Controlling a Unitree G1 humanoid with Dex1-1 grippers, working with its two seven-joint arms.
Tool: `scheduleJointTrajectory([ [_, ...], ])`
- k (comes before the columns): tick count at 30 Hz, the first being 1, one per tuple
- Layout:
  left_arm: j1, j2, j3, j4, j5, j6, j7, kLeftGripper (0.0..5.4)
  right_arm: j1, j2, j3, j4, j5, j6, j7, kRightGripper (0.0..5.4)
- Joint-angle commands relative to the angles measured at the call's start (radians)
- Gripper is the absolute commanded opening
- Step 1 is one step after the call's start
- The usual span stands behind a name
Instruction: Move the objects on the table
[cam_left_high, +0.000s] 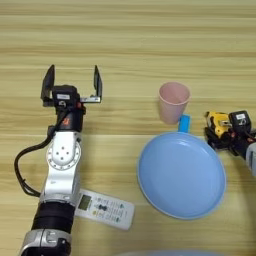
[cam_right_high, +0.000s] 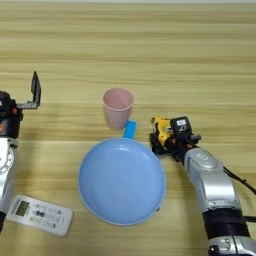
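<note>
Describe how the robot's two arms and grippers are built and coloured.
Both arms have silver-grey shells with black joint rings. The left arm has a dotted round cover and a looping black cable; its left gripper has two flat black fingers. The right gripper is black with a white label.

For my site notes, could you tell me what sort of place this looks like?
Probably a robot test bench: a bare wooden table with unrelated props, namely a remote control, pink paper cup and light-blue plate.

A light wooden worktop (cam_left_high: 135, 45) with horizontal plank grain fills the whole view, evenly lit; no walls or floor show.
</note>
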Motion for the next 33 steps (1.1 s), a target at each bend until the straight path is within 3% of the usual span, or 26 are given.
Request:
scheduleJointTrajectory([
  [1, -0.002, 0.000, -0.001, -0.008, -0.003, -0.001, -0.004, 5.40, -0.021, 0.009, -0.010, -0.003, 0.009, -0.009, 0.001, 4.29],
  [5, -0.002, -0.001, -0.001, -0.007, -0.002, -0.001, -0.003, 5.40, -0.022, 0.009, -0.021, -0.032, 0.015, -0.009, 0.004, 4.28],
  [21, -0.005, 0.000, -0.001, -0.005, -0.001, 0.000, -0.004, 5.40, 0.009, -0.017, -0.054, -0.361, 0.085, 0.073, 0.026, 4.28],
  [33, -0.009, -0.001, -0.003, 0.002, -0.001, 0.000, -0.006, 5.40, 0.051, -0.077, -0.108, -0.696, 0.212, 0.093, 0.113, 4.28],
])
